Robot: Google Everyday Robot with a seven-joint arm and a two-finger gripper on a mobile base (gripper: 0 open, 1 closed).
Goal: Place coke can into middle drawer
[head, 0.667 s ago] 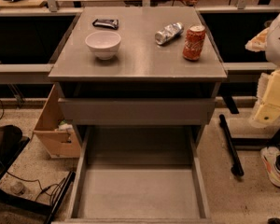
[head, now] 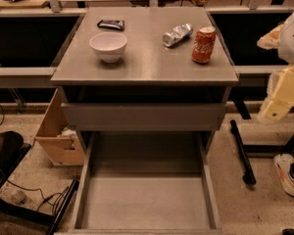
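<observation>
The red coke can (head: pixel 204 44) stands upright on the right side of the grey cabinet top (head: pixel 147 65). The middle drawer (head: pixel 146 204) is pulled open below, showing its flat grey floor and low side walls, with nothing in it. My arm comes in at the right edge of the camera view, and the cream-coloured gripper (head: pixel 274 109) hangs to the right of the cabinet, above the level of the top and well apart from the can. It holds nothing that I can see.
On the top also sit a white bowl (head: pixel 108 45), a shiny silver can lying on its side (head: pixel 177 34) and a dark snack bar (head: pixel 110 24). The upper drawer front (head: pixel 144 116) is shut. A cardboard box (head: pixel 56 136) stands left; a black pole (head: pixel 242 151) lies right.
</observation>
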